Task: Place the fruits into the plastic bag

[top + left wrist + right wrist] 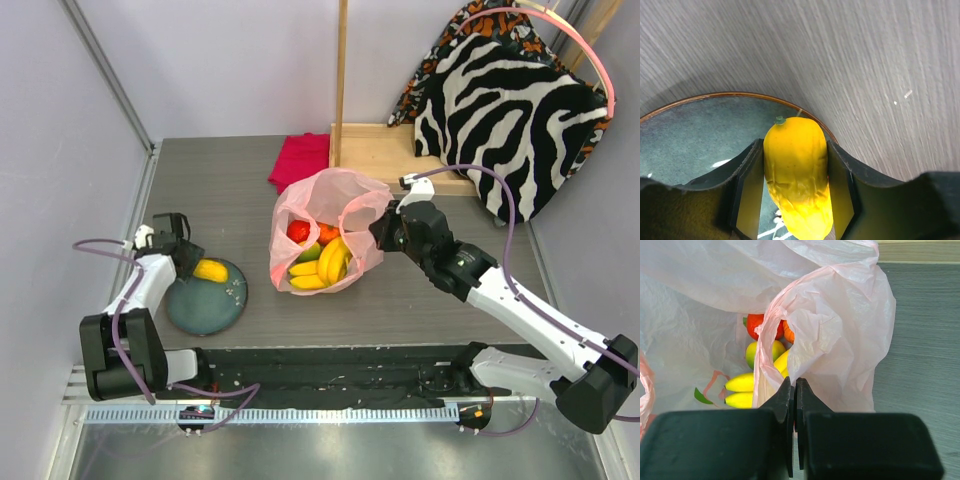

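The task is nearing completion. The plastic bag point(340, 205) is lying open in the middle of the bench point(230, 180). It is already holding the bunch of bananas point(325, 265), 1 red fruit point(298, 231), 1 orange fruit point(327, 233) and 1 green fruit point(310, 252).

The right gripper point(794, 390) is fully closed and is pinching a fold of the bag's rim, which is keeping the mouth open.

1 yellow fruit point(210, 269) is remaining outside the bag, resting on the grey-blue plate point(205, 310), well apart from the bag. The left gripper point(795, 155) is standing about half open, with both pads pressing against the sides of this fruit. The fruit is not yet lifted.

Judged remaining work: lifting this fruit, carrying it to the bag and releasing it inside.
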`<state>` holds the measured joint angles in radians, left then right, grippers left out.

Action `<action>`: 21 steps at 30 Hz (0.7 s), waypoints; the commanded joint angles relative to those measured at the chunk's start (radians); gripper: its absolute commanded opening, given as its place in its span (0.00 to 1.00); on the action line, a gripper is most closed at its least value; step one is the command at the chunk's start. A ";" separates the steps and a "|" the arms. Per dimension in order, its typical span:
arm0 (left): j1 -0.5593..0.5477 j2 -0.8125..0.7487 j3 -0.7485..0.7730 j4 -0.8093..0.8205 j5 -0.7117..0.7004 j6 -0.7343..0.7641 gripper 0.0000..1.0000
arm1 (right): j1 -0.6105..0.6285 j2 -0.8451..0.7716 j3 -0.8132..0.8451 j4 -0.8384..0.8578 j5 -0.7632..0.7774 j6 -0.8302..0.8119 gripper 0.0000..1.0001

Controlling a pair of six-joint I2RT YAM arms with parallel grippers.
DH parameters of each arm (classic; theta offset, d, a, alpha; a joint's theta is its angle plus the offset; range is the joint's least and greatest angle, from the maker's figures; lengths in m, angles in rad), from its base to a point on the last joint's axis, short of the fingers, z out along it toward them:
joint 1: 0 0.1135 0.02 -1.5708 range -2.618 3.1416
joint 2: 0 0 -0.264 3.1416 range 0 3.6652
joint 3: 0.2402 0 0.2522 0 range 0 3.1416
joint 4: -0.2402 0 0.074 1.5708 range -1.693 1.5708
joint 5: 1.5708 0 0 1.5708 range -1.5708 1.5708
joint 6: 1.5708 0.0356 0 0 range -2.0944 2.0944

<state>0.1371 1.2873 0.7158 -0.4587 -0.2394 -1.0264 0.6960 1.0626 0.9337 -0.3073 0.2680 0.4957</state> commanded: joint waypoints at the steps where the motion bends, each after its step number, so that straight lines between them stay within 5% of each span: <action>1: 0.016 -0.039 0.045 0.058 0.080 0.045 0.00 | -0.004 -0.038 0.011 0.019 0.027 0.012 0.01; 15: 0.016 -0.224 0.183 0.154 0.454 0.291 0.00 | -0.006 -0.027 0.007 0.025 0.020 0.018 0.01; 21: 0.013 -0.215 0.275 0.237 0.856 0.371 0.00 | -0.006 -0.029 -0.010 0.048 0.004 0.023 0.01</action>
<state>0.1467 1.0832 0.9344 -0.3325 0.2985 -0.7349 0.6960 1.0515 0.9314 -0.3130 0.2676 0.5045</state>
